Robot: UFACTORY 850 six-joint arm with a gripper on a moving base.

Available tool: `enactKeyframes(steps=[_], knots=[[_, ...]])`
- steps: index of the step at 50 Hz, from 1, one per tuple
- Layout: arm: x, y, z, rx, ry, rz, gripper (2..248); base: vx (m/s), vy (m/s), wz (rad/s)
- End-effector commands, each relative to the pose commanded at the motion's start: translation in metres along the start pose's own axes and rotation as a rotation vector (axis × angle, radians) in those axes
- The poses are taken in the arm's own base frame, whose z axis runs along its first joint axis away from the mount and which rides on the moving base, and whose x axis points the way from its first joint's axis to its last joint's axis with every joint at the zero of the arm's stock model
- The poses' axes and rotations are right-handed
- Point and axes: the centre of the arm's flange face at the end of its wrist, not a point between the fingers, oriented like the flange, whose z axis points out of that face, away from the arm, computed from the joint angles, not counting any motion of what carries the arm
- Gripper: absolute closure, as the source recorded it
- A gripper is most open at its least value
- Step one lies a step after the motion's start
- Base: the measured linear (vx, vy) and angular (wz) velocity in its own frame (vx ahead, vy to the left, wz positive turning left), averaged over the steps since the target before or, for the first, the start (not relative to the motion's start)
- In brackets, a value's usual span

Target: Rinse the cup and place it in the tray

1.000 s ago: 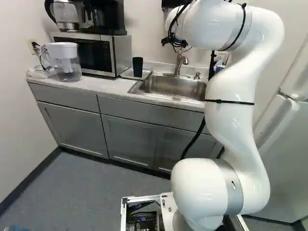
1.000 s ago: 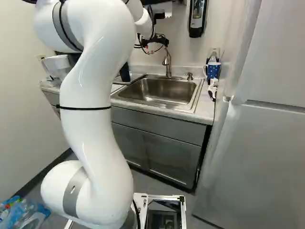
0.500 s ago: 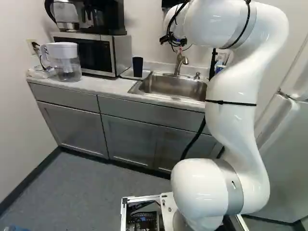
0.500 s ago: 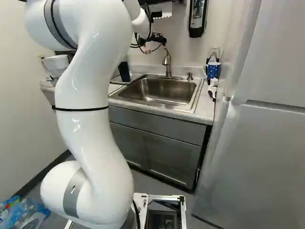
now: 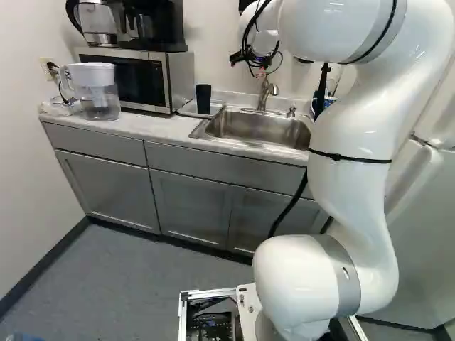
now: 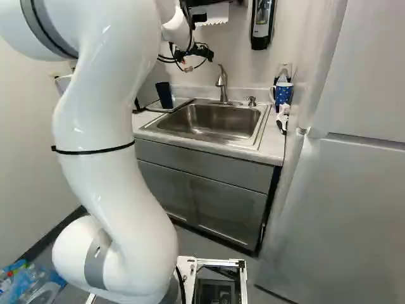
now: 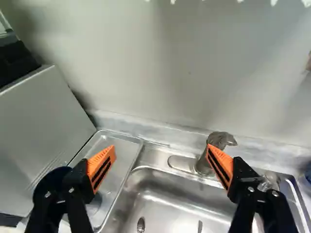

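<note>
Spreading two fingers (image 7: 101, 167), one gripper (image 6: 201, 54) hangs near one dark cup (image 6: 164, 95) in one tray (image 7: 121, 145).

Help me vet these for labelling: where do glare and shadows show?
Left base view: glossy highlights on the arm; right base view: a soft sheen on the fridge; wrist view: bright streaks in the sink, darker patches shading the wall.

I can't make out the inside of the dark cup (image 5: 203, 98); in the wrist view one finger (image 7: 100, 167) and its mount hide part of it and the tray (image 7: 127, 145); the other finger crosses the faucet (image 7: 200, 164); the arm (image 6: 95, 120) runs past the top of both base views, covering most of the microwave (image 5: 124, 78) in the right one.
</note>
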Motion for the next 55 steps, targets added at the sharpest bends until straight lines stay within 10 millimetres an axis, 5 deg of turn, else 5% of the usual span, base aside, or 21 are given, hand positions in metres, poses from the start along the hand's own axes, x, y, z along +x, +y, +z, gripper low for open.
enactKeyframes(steps=[55], knots=[[-0.072, -0.003, -0.108, 0.018, -0.366, -0.001, 3, 0.000, 0.000, 0.000]])
